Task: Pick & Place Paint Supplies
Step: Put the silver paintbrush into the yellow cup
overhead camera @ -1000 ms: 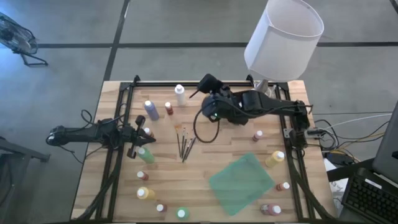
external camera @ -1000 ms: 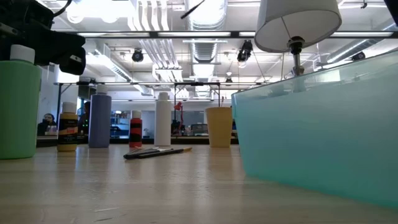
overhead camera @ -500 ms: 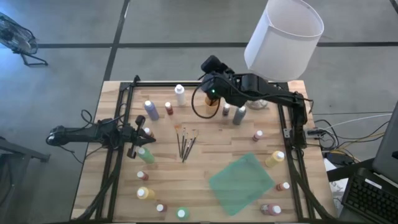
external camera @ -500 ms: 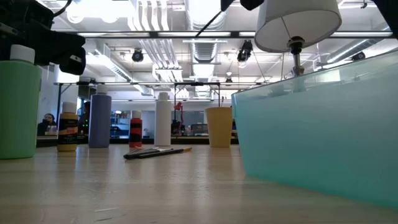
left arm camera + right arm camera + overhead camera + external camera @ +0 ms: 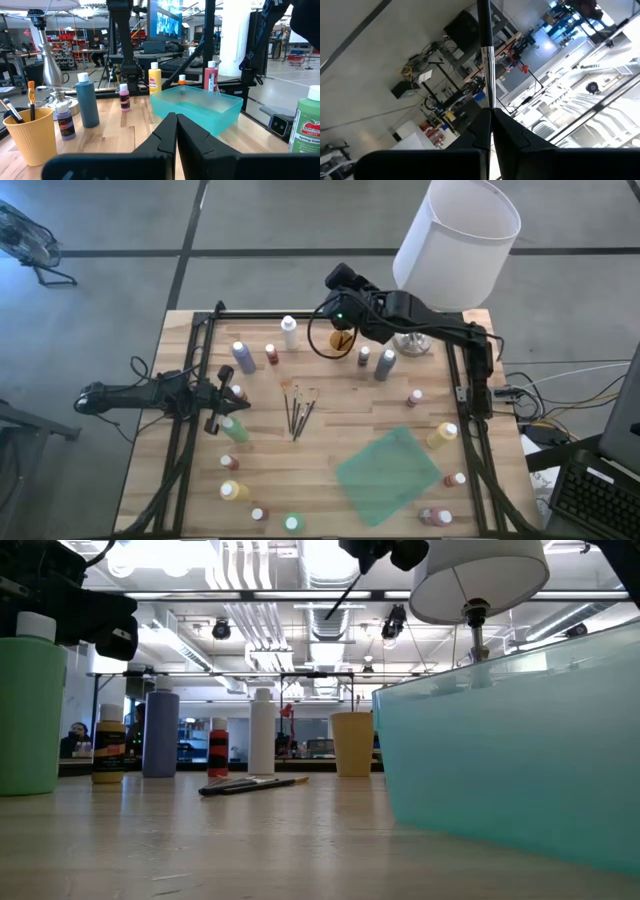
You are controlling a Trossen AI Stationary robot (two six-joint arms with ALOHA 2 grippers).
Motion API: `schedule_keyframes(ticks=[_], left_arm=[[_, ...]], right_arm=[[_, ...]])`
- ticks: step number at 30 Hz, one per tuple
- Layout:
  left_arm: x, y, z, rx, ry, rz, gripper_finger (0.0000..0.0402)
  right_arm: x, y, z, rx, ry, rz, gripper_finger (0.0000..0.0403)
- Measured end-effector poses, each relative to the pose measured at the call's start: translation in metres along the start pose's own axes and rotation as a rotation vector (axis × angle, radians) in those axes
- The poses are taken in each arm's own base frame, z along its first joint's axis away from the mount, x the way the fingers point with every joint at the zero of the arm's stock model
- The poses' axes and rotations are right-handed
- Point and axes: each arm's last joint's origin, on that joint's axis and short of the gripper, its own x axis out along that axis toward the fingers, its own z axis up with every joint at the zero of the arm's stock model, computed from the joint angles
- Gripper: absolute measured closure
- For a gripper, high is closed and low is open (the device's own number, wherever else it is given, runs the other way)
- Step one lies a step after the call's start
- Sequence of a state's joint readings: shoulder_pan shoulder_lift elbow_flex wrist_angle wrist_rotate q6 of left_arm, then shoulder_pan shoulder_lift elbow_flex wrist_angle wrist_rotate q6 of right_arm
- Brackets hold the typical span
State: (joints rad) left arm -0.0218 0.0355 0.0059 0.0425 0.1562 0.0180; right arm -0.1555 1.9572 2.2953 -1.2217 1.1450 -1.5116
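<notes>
My right gripper [image 5: 335, 298] is high over the far middle of the table, shut on a thin brush [image 5: 485, 60]. In the low view that brush [image 5: 340, 597] slants down and left from the gripper. Below it stands a yellow cup [image 5: 343, 340] with brushes in it [image 5: 31, 95]. Several more brushes [image 5: 297, 410] lie flat mid-table. Paint bottles stand around the table: white [image 5: 290, 332], lavender [image 5: 243, 357], green [image 5: 235, 430]. My left gripper [image 5: 216, 395] waits shut at the left side. My right gripper pinches the brush between its two fingertips at the silver ferrule [image 5: 489, 95]. The dark handle [image 5: 483, 20] sticks out beyond the fingers. The brush is lifted clear, high above the table and slanting downward.
A teal tray [image 5: 388, 475] lies near right. The lamp's white shade [image 5: 455, 240] hangs over the far right corner and its silver base [image 5: 410, 342] stands beside the cup. More bottles [image 5: 443, 434] line the right and near edges. Black frame rails [image 5: 190, 440] run along both sides.
My right gripper has swung toward the table's far edge and a little rightward with the brush, uncovering the yellow cup and two bottles next to it. In the low view the brush has come rightward and lower. Its move has slowed in the last half second.
</notes>
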Motion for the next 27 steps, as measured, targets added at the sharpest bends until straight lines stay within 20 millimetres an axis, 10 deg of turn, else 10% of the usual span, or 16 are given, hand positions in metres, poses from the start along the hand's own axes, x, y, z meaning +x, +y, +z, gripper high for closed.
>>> schedule_keyframes(ticks=[27], left_arm=[[0.0, 0.0, 0.0, 0.0, 0.0, 0.0, 0.0388]], right_arm=[[0.039, 0.048, 0.068, -0.186, 0.024, 0.112, 0.0394]])
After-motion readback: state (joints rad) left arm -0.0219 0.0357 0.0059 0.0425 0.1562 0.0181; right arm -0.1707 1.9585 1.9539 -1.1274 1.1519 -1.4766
